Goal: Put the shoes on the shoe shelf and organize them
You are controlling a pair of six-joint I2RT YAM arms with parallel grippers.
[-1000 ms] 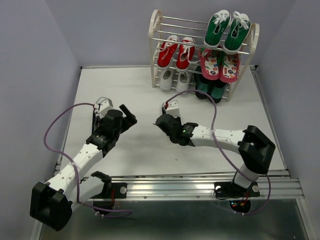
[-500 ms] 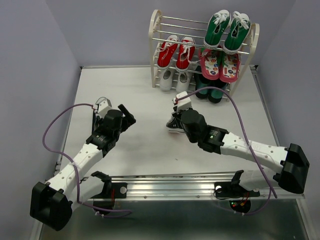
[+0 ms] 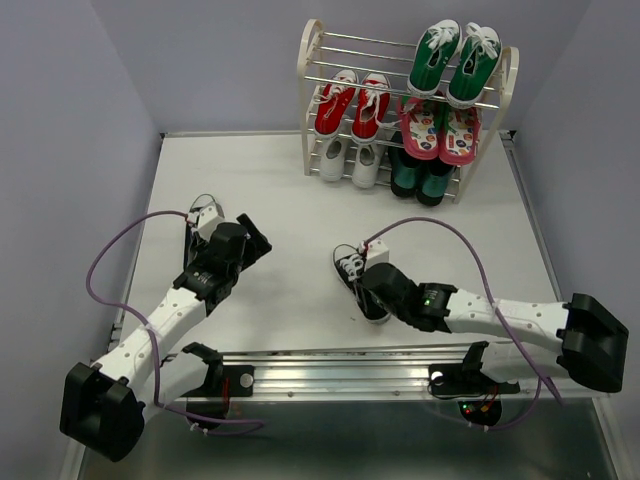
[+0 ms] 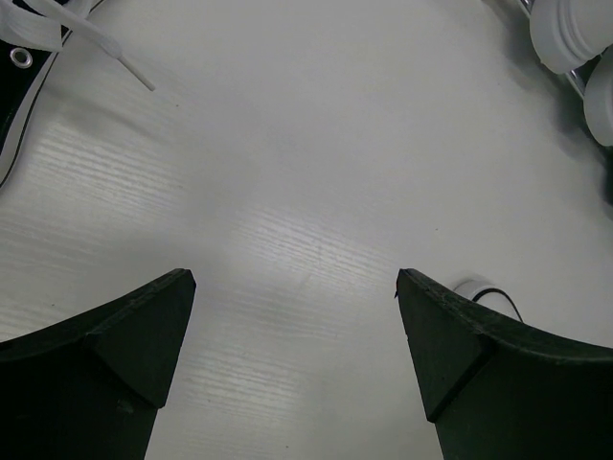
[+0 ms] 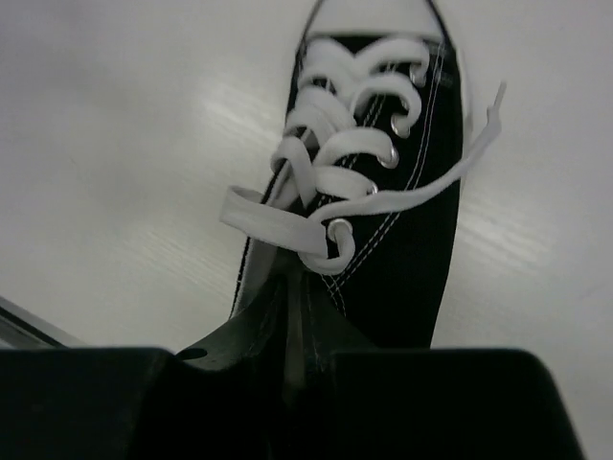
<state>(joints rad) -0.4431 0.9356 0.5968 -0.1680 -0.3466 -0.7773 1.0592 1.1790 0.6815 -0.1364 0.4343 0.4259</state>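
A pair of green sneakers [image 3: 470, 68] with white laces stands highest, toes pointing to the back. Directly under them is a pair of pink patterned shoes [image 3: 421, 128], with small colourful marks on the insoles. Under these, at the level of the table, stand two dark green boots [image 3: 407, 176], side by side and touching. The table [image 3: 270, 190] is white with a fine grain. Pale lilac walls [image 3: 200, 60] close it at the left, right and far side. A silver metal rail [image 3: 400, 365] runs along the near edge.
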